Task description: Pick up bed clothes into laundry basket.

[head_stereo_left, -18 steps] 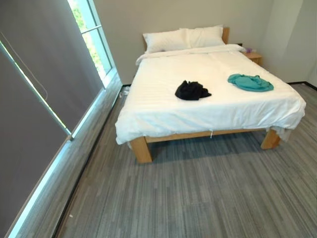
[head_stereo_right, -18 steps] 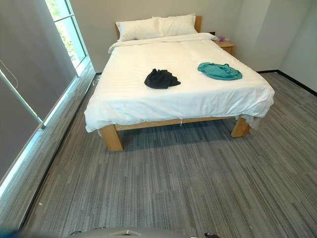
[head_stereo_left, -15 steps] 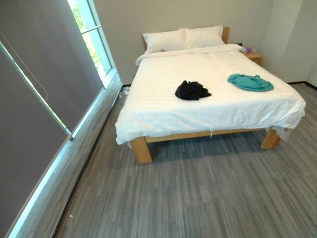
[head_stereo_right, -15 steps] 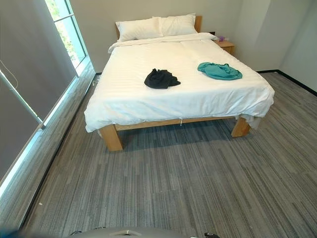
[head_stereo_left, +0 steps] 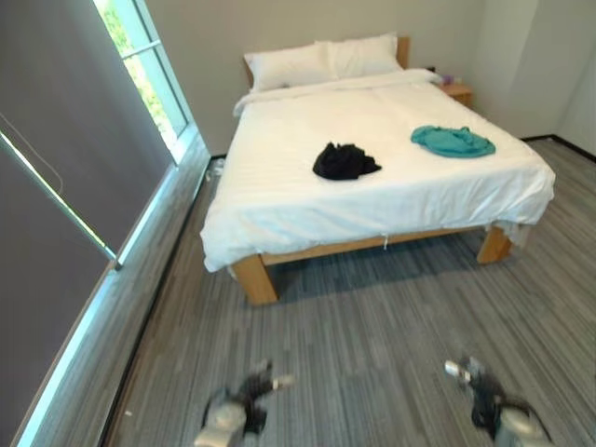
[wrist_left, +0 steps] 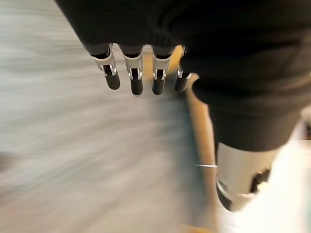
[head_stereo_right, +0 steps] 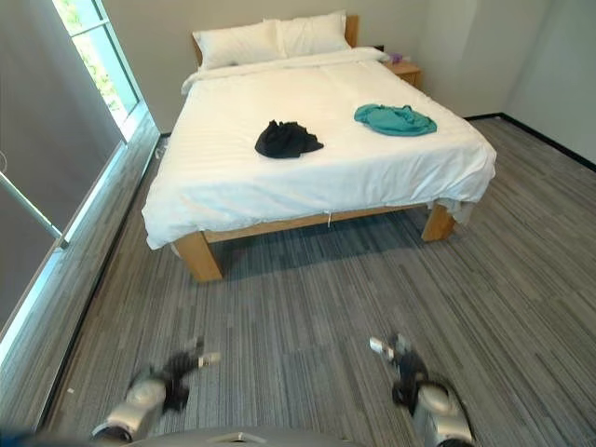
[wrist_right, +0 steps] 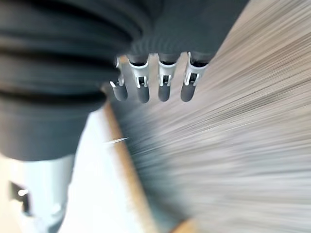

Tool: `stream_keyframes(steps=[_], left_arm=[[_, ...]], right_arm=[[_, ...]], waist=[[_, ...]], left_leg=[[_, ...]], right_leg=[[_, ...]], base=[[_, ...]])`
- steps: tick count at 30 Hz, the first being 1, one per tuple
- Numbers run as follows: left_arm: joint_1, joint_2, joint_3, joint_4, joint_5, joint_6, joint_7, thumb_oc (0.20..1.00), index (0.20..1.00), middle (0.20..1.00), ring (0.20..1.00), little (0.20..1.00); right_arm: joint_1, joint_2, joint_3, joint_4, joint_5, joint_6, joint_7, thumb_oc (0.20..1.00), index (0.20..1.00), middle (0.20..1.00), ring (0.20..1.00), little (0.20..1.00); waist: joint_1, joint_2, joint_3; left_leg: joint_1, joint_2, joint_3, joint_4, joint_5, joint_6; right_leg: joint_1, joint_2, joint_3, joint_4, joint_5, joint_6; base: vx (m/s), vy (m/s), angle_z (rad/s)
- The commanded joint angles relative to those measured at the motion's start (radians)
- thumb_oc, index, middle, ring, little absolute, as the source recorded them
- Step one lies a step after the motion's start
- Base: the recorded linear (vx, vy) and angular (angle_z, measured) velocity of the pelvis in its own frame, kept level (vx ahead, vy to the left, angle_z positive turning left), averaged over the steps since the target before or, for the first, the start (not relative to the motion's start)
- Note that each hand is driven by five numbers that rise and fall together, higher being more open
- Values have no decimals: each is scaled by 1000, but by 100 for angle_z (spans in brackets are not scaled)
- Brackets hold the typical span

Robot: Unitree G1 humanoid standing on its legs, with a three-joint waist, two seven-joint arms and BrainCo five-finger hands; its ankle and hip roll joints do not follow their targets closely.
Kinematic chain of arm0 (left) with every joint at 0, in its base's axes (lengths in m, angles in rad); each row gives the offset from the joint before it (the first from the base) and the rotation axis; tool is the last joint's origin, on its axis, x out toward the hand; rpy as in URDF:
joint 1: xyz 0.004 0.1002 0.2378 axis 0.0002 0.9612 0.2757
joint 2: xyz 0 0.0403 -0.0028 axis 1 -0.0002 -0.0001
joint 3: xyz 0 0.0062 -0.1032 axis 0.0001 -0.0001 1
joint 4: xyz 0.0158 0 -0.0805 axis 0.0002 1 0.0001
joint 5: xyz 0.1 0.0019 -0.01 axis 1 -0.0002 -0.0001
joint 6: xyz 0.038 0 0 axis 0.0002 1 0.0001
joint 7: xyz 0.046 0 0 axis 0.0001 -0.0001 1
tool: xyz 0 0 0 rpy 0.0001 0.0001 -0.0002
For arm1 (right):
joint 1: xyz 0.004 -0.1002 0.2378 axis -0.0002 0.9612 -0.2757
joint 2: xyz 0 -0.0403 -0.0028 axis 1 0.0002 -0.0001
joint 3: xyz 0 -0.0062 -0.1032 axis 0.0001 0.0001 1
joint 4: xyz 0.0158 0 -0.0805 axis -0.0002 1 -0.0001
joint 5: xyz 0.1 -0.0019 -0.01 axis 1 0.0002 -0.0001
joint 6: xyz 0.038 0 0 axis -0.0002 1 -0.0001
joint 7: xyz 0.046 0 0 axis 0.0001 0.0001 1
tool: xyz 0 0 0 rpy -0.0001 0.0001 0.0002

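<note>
Nearest to the camera, the robot's left hand (head_stereo_right: 172,380) and the right hand (head_stereo_right: 402,371) are raised low over the grey striped carpet floor (head_stereo_right: 307,317), with nothing between the fingers. In the left wrist view the fingers (wrist_left: 136,80) of the left hand hang straight and side by side, with small gaps, and the thumb (wrist_left: 238,187) stands apart from them; they hold nothing. In the right wrist view the fingers (wrist_right: 164,82) of the right hand are also straight, in a row, and empty. Beyond the hands, across a stretch of bare carpet, stands the wide bed with light wooden legs (head_stereo_right: 197,256) and a white striped duvet (head_stereo_right: 317,149). The clothes lie on top of this duvet, well apart from both hands: a crumpled black garment (head_stereo_right: 287,139) near the middle of the bed, and a crumpled teal garment (head_stereo_right: 394,119) further to the right side, apart from the black one. At the far end two white pillows (head_stereo_right: 270,39) lie against the wooden headboard. A small wooden bedside table (head_stereo_right: 404,70) stands beside the far right corner of the bed. Along the left side runs a tall window with a grey roller blind (head_stereo_left: 56,158).
</note>
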Motion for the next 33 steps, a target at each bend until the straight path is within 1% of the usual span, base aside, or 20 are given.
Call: stream_keyframes(steps=[1,3,5,11,18,19,20,21,22,23,24,25,26,27,28,29,30,31,32,33], left_arm=[[-49,46,80,56,-47,-34,25,1000,1000,1000,1000,1000],[-39,40,99,-5,-16,-36,28,1000,1000,1000,1000,1000],[-37,20,120,-28,-6,-33,44,1000,1000,1000,1000,1000],[-14,-15,128,-38,1,-19,48,1000,1000,1000,1000,1000],[-30,-11,135,-58,12,-16,58,1000,1000,1000,1000,1000],[-47,-3,140,-61,9,-17,70,1000,1000,1000,1000,1000],[-55,4,145,-64,7,-17,75,1000,1000,1000,1000,1000],[-71,19,153,-68,11,-15,87,1000,1000,1000,1000,1000],[-82,29,161,-71,15,-13,96,1000,1000,1000,1000,1000],[-83,29,162,-70,15,-14,96,1000,1000,1000,1000,1000],[-88,32,167,-66,12,-11,101,1000,1000,1000,1000,1000],[-92,32,170,-62,10,-12,105,1000,1000,1000,1000,1000],[-97,32,173,-55,11,-7,106,1000,1000,1000,1000,1000],[-97,32,173,-55,11,-7,106,1000,1000,1000,1000,1000],[-102,39,180,-57,26,-3,99,1000,1000,1000,1000,1000],[-109,42,184,-61,28,-6,99,1000,1000,1000,1000,1000],[-132,40,172,-41,15,-12,101,1000,1000,1000,1000,1000],[-149,40,164,-31,18,-12,103,1000,1000,1000,1000,1000],[-151,39,164,-29,18,-13,103,1000,1000,1000,1000,1000],[-164,38,157,-28,43,-12,112,1000,1000,1000,1000,1000]], right_arm=[[-42,31,-24,8,-4,-39,-7,1000,1000,1000,1000,1000],[-37,24,-46,-66,-100,-55,-28,1000,1000,1000,1000,1000],[-30,39,-55,-114,-132,-52,-43,1000,1000,1000,1000,1000],[-9,82,-24,-152,-173,-50,-40,1000,1000,1000,1000,1000],[-22,83,-16,-158,-164,-50,-44,1000,1000,1000,1000,1000],[-47,82,-14,-145,-158,-52,-55,1000,1000,1000,1000,1000],[-64,79,-9,-146,-160,-51,-61,1000,1000,1000,1000,1000],[-93,74,2,-153,-168,-52,-67,1000,1000,1000,1000,1000],[-110,79,12,-154,-171,-50,-68,1000,1000,1000,1000,1000],[-111,79,12,-154,-171,-50,-68,1000,1000,1000,1000,1000],[-112,84,14,-165,-169,-48,-71,1000,1000,1000,1000,1000],[-110,89,14,-165,-170,-47,-70,1000,1000,1000,1000,1000],[-105,94,13,-165,-177,-43,-72,1000,1000,1000,1000,1000],[-105,94,13,-165,-177,-43,-72,1000,1000,1000,1000,1000],[-87,103,7,-174,-184,-35,-65,1000,1000,1000,1000,1000],[-74,103,-5,-179,-182,-35,-65,1000,1000,1000,1000,1000],[-68,104,-16,-160,-163,-38,-72,1000,1000,1000,1000,1000],[-75,106,-14,-153,-159,-37,-79,1000,1000,1000,1000,1000],[-76,106,-14,-152,-159,-37,-79,1000,1000,1000,1000,1000],[-72,108,-17,-167,-164,-35,-82,1000,1000,1000,1000,1000]], waist=[[7,-89,16],[10,-90,19],[13,-91,25],[17,-92,43],[14,-95,56],[13,-92,71],[13,-89,86],[14,-83,126],[11,-72,160],[12,-74,159],[3,-67,178],[-1,-59,191],[-9,-57,198],[-9,-57,198],[-25,-61,199],[-36,-67,198],[-56,-71,206],[-68,-77,204],[-67,-72,206],[-88,-78,195]], left_leg=[[28,-50,-16,-18,0,-2],[29,-52,-17,-18,-5,1],[30,-51,-16,-18,-9,2],[28,-53,-8,-18,-14,7],[24,-64,-1,-18,-19,14],[20,-71,3,-18,-20,23],[15,-73,9,-10,-24,31],[-5,-70,27,20,-34,48],[-13,-65,43,37,-45,66],[-16,-67,45,37,-45,66],[-8,-65,55,37,-48,73],[1,-60,58,37,-52,75],[22,-58,64,33,-61,73],[22,-58,64,33,-61,73],[70,-44,87,17,-82,49],[86,-38,87,11,-91,33],[125,-17,74,4,-114,3],[149,-5,69,2,-122,-12],[153,0,70,1,-124,-13],[210,32,62,0,-139,-38]], right_leg=[[113,-48,-1,-153,96,72],[114,-51,-4,-155,94,73],[116,-53,-4,-156,92,73],[111,-56,1,-157,91,75],[105,-67,8,-155,96,83],[88,-76,18,-137,98,88],[63,-82,28,-95,94,91],[-22,-85,45,41,91,102],[-136,-97,43,229,145,127],[-144,-99,47,238,142,128],[-182,-105,47,319,175,137],[-212,-115,34,371,187,137],[-235,-141,16,375,203,136],[-235,-141,16,375,203,136],[-245,-201,-28,255,205,137],[-245,-218,-28,178,205,136],[-248,-224,-18,38,249,149],[-273,-237,-12,-7,284,161],[-266,-232,-15,-15,287,161],[-301,-245,-15,-30,332,181]], base=[[14,6,5],[0,0,0],[0,0,0],[0,7,-1],[1,33,-3],[-81,83,-12],[-186,122,-32],[-218,172,-67],[-175,150,-79],[-73,137,-76],[28,78,-41],[106,90,-24],[111,44,-14],[281,-50,-10],[327,-127,-4],[572,-252,14],[504,-268,20],[394,-203,2],[459,-243,-14],[324,-166,-15]])
